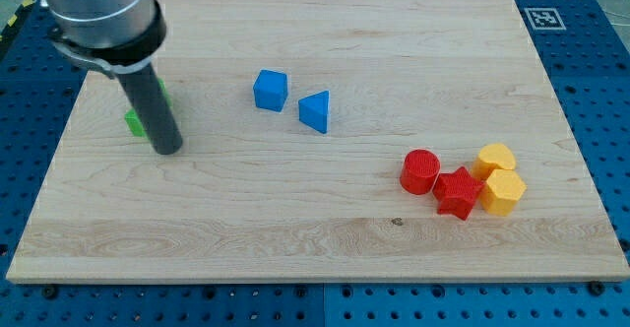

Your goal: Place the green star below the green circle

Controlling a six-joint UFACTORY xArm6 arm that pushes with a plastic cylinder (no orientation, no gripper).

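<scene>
My tip (167, 150) rests on the board at the view's left. Two green pieces show just behind the rod: a bit of green (133, 122) at the rod's left side and another bit (163, 95) higher at its right side. The rod hides most of both, so I cannot tell which is the green star and which the green circle. My tip is just below and right of the lower green piece, very close to it.
A blue cube (270, 90) and a blue triangle (315, 111) sit at the upper middle. At the right, a red cylinder (420, 170), red star (457, 192) and two yellow blocks (495, 160) (504, 191) cluster together. The wooden board (295, 238) ends near the view's bottom.
</scene>
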